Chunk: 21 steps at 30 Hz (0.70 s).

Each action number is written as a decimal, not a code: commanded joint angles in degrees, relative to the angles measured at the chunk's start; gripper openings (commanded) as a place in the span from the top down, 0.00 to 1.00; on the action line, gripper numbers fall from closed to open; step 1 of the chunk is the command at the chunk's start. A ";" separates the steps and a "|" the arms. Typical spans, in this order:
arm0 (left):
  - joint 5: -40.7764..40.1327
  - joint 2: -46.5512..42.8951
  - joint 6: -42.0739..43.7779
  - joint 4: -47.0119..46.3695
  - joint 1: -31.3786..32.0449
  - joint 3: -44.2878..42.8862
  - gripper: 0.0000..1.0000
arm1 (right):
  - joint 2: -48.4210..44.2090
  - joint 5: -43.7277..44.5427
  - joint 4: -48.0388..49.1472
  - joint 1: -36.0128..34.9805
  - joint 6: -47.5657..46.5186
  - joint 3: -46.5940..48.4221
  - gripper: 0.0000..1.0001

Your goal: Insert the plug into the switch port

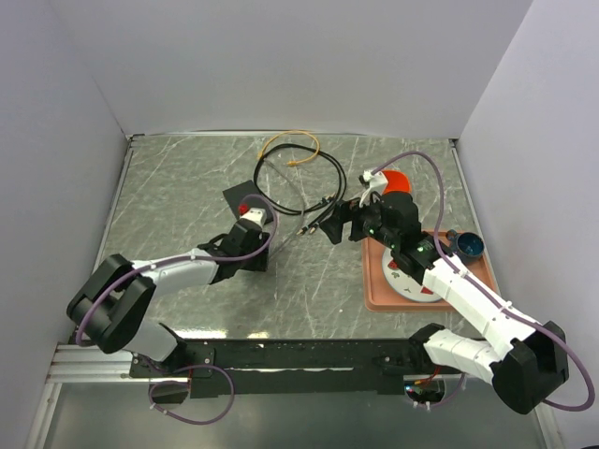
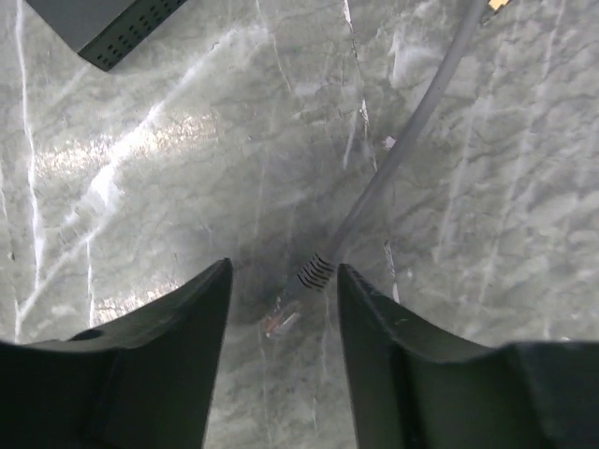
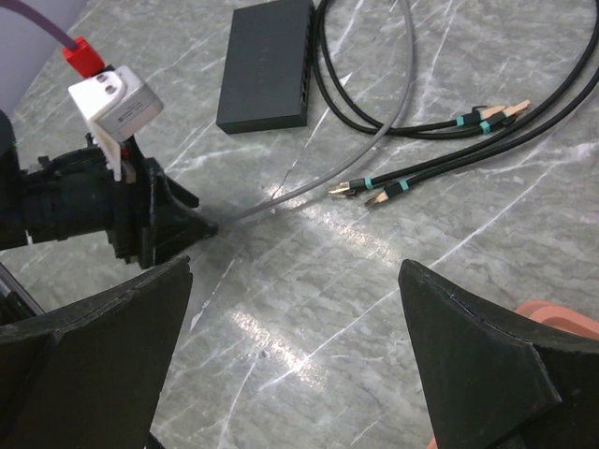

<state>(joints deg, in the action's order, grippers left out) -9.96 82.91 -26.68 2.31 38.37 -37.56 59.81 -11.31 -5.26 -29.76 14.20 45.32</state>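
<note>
The switch (image 1: 240, 198) is a flat black box lying on the marble table; no socket row shows in the right wrist view (image 3: 267, 65), and one corner shows in the left wrist view (image 2: 103, 28). A grey cable (image 2: 402, 150) ends in a clear plug (image 2: 283, 320) lying flat on the table. My left gripper (image 2: 284, 271) is down over that plug, open, one finger on each side and a gap to both. From above, the left gripper (image 1: 258, 245) hides the plug. My right gripper (image 3: 295, 271) hangs wide open and empty over bare table, right of the left one (image 1: 339, 224).
Black cables with gold-tipped plugs (image 3: 374, 192) lie right of the switch, looping toward the back (image 1: 299, 178). A thin yellow cable (image 1: 295, 140) lies behind them. An orange tray (image 1: 374, 295) at the right holds a plate and a blue cup (image 1: 468, 245).
</note>
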 commanded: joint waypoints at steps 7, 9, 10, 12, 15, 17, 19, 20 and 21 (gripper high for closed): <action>-7.62 7.43 -1.53 5.77 4.87 -7.25 0.58 | 0.57 -1.17 0.78 -0.13 -0.92 0.47 0.00; -8.32 8.49 -2.06 7.97 5.92 -8.14 0.65 | 0.66 -1.26 0.34 -0.13 -1.19 0.73 0.00; -8.85 9.36 -2.59 8.85 6.28 -8.93 0.71 | 0.66 -1.43 0.25 -0.12 -1.36 1.00 0.00; -9.12 10.16 -2.94 10.52 6.89 -9.63 0.87 | 0.66 -2.22 0.07 -0.12 -1.80 1.17 0.00; -9.03 10.43 -2.86 11.66 7.16 -10.60 0.99 | 0.48 -4.76 0.42 -0.21 -2.77 1.26 0.00; -8.85 8.94 -2.07 12.28 7.33 -11.04 0.99 | 0.13 -7.05 0.86 -0.21 -4.25 1.17 0.00; -8.33 6.14 -0.75 13.33 7.33 -11.30 0.99 | -0.13 -10.13 0.95 -0.47 -5.40 1.35 0.00; -7.02 5.16 -0.22 14.12 7.42 -11.65 0.99 | -0.13 -11.27 0.43 -0.56 -6.71 1.70 0.00; -6.31 4.28 0.56 15.96 7.42 -12.09 0.99 | 0.04 -12.58 -0.19 -1.00 -7.42 2.14 0.00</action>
<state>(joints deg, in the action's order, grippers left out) -19.14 91.61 -27.73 12.82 45.17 -47.29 60.80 -17.78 -5.39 -29.78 10.87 45.30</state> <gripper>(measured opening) 0.057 0.998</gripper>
